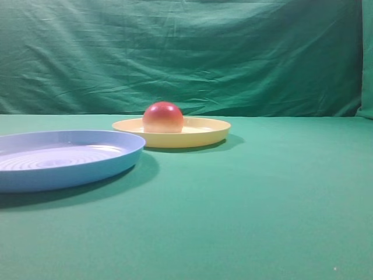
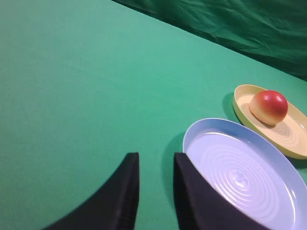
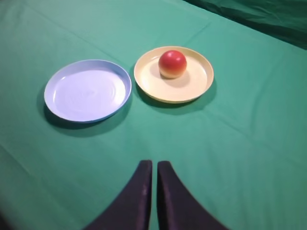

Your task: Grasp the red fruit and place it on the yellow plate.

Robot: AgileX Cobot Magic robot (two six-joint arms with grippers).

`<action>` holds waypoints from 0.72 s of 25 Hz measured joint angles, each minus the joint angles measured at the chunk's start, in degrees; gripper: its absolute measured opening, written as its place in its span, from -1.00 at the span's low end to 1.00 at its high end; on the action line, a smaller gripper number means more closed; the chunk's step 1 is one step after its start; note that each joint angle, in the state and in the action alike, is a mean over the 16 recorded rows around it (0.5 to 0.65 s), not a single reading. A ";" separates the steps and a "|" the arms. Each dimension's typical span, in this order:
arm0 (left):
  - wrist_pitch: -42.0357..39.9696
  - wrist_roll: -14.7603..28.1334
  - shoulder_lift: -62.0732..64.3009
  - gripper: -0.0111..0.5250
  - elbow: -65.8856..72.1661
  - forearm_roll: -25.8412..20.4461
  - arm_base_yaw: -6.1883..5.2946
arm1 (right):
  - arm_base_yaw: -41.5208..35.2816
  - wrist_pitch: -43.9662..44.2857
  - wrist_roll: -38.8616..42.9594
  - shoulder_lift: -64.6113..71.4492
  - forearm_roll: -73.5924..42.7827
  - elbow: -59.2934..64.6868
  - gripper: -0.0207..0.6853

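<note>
The right end effector hangs above the green counter with its two dark fingers drawn together, only a thin slit between them, and nothing held. Bare green cloth lies between its tips and the two plates ahead, so it stands well apart from both.

The left end effector sits low over the counter with a narrow strip of cloth showing between its fingers; it grips nothing, and whether it is fully closed cannot be told. Its right finger overlaps the near rim of the light blue plate in the wrist view; contact cannot be judged.

The red fruit rests on the yellow plate, toward the back of the dish and inside its low rim. The blue plate lies just beside the yellow one, their rims near each other but with a sliver of cloth between.

Wide open counter spreads in front of and to the right of the yellow plate. A wrinkled green curtain closes off the back edge.
</note>
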 joint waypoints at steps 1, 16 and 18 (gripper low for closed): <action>0.00 0.00 0.00 -0.37 0.00 0.00 0.00 | -0.18 -1.06 0.16 -1.32 -0.21 1.90 -0.94; 0.00 0.00 0.00 -0.37 0.00 0.00 0.00 | -15.29 -20.80 1.18 -20.18 -2.44 28.40 -0.94; 0.00 0.00 0.00 -0.37 0.00 0.00 0.00 | -18.39 -21.92 1.21 -22.94 -2.48 31.32 -0.94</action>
